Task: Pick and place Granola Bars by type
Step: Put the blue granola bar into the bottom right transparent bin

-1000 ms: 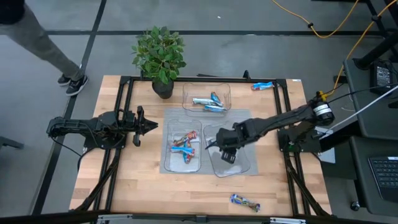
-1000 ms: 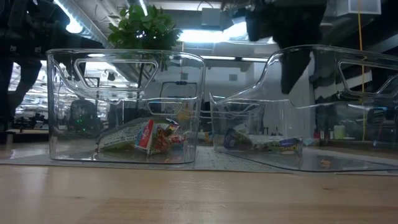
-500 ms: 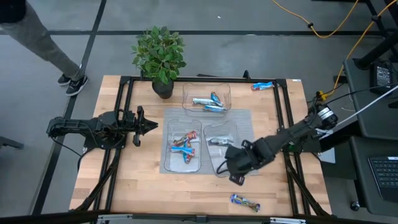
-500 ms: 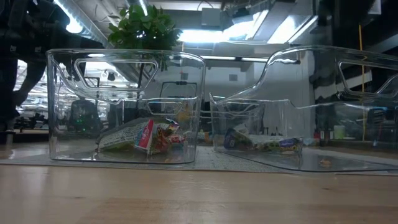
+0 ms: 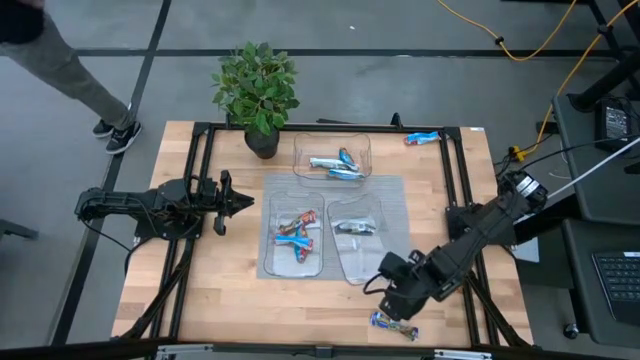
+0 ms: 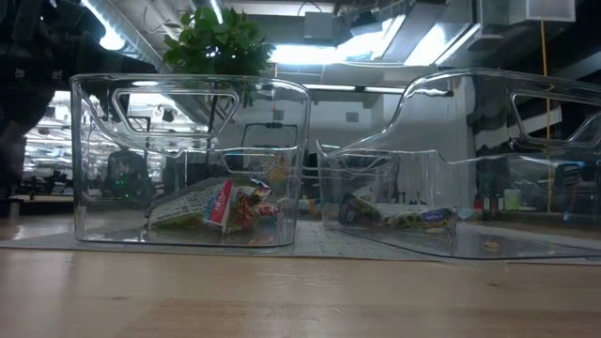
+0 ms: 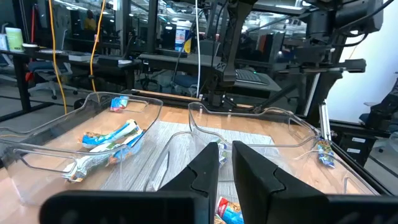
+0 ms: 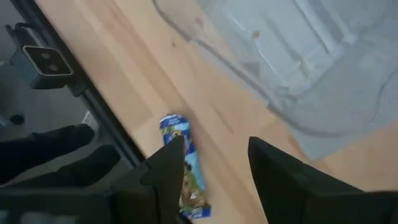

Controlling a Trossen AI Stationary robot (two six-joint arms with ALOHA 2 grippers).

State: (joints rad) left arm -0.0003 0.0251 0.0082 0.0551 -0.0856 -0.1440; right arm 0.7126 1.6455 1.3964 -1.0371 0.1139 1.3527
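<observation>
Fingers of right gripper (image 5: 392,303) spread, empty, moving toward loose bar (image 5: 394,325) near front edge of tabletop (image 5: 230,310); same bar (image 8: 186,168) seen between fingers in wrist view, not touched. Left gripper (image 5: 246,203) parked at left side, fingers (image 7: 205,171) nearly pressed together, holding nothing. Grey mat (image 5: 392,185) at centre carrying two clear trays, third mostly beyond its far edge: far tray (image 5: 365,145) with pale and blue bars (image 5: 333,166), left tray (image 5: 268,235) with bright blue-and-red bars (image 5: 297,235), right tray (image 5: 400,265) with one dark bar (image 5: 354,227). Plant (image 5: 256,90) at far edge. One blue bar (image 5: 421,138) lying alone at far right corner.
</observation>
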